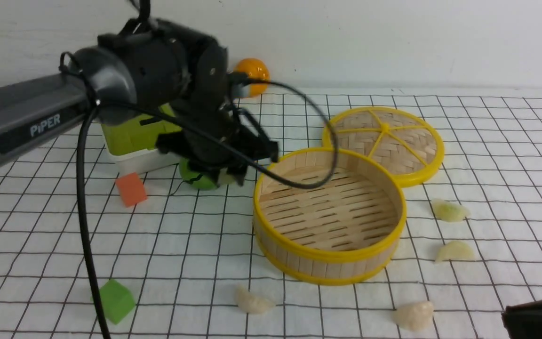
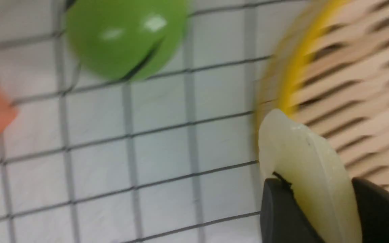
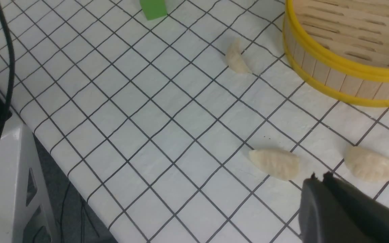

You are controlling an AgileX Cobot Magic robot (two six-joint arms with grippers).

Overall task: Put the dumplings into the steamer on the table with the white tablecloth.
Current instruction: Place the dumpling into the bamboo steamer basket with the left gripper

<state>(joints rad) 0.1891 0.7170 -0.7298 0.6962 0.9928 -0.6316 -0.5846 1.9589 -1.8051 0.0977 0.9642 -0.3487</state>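
Left gripper (image 2: 311,206) pinching pale dumpling (image 2: 316,168) between partly parted jaws, presumably for dropping into bamboo steamer (image 2: 295,74); right gripper (image 3: 322,189) waiting closed, empty.

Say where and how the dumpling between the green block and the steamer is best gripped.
Pinch the dumpling across its plump middle, coming from above with the fingers on its two long sides. It lies alone, elongated and tapering to thin tips, which would probably slip.

"PiPER" in white letters on a dark panel along the robot's left arm (image 1: 45,125)
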